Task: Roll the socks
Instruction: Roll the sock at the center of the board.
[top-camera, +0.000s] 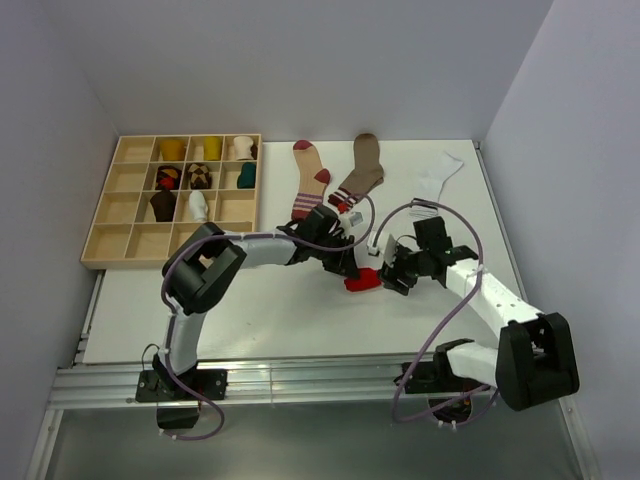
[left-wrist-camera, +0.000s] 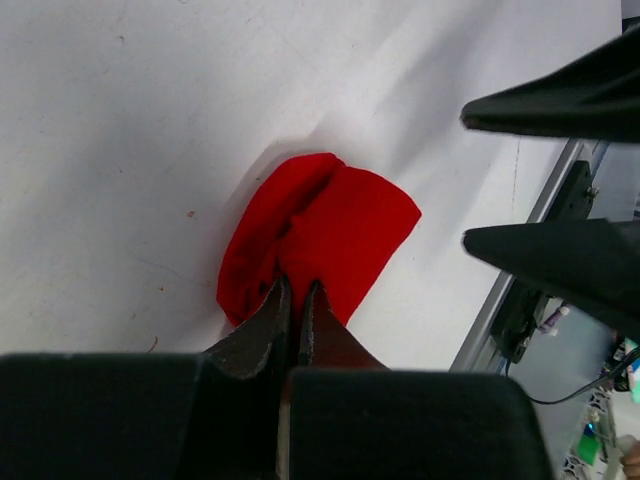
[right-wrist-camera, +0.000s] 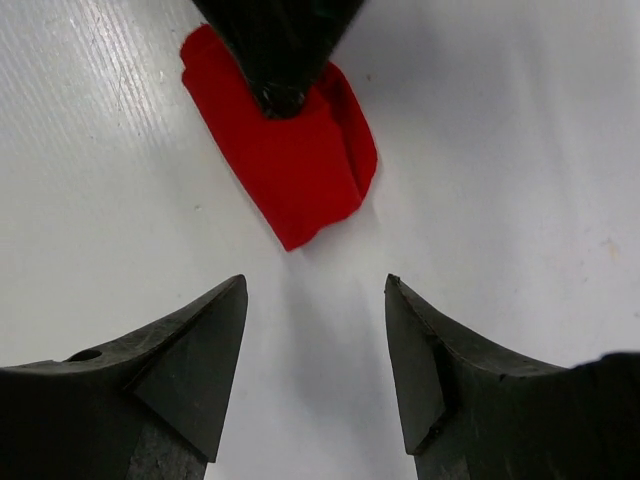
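A folded red sock (top-camera: 362, 283) (left-wrist-camera: 330, 230) (right-wrist-camera: 300, 170) lies on the white table between both arms. My left gripper (top-camera: 350, 268) (left-wrist-camera: 297, 290) is shut on its near edge, with red fabric pinched between the tips; it enters the right wrist view from the top (right-wrist-camera: 280, 95). My right gripper (top-camera: 388, 270) (right-wrist-camera: 315, 285) is open and empty, a short gap away from the sock's pointed corner. Farther back lie a dark brown sock with a pale striped cuff (top-camera: 360, 172), a striped sock with red heel and toe (top-camera: 310, 180) and a white sock (top-camera: 437, 180).
A wooden compartment tray (top-camera: 130, 215) sits at the back left, with rolled socks in several cells. The table's front rail (top-camera: 300, 380) runs under the arm bases. Grey walls close in on both sides.
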